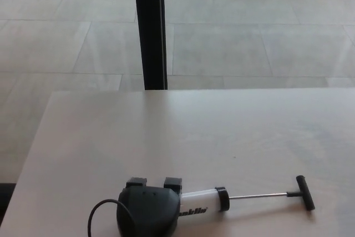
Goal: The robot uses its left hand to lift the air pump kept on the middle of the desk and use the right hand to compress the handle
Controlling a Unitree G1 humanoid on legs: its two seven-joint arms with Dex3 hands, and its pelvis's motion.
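Note:
The air pump [202, 201] has a white barrel with a black cap, and a thin metal rod runs right from it to a black T-handle [305, 192], pulled out. It lies roughly level, low over the pale desk [233, 131] near the front edge. My left hand [147, 212], dark and rounded with a cable looping off its left side, is shut on the barrel's left end. Two black fingertips [136, 182] show over the top. The pump's left end is hidden under the hand. No right hand shows.
A black vertical post [150, 26] stands behind the desk's far edge. Grey tiled floor [249, 37] lies beyond it. The desk's left edge runs diagonally down the picture's left side.

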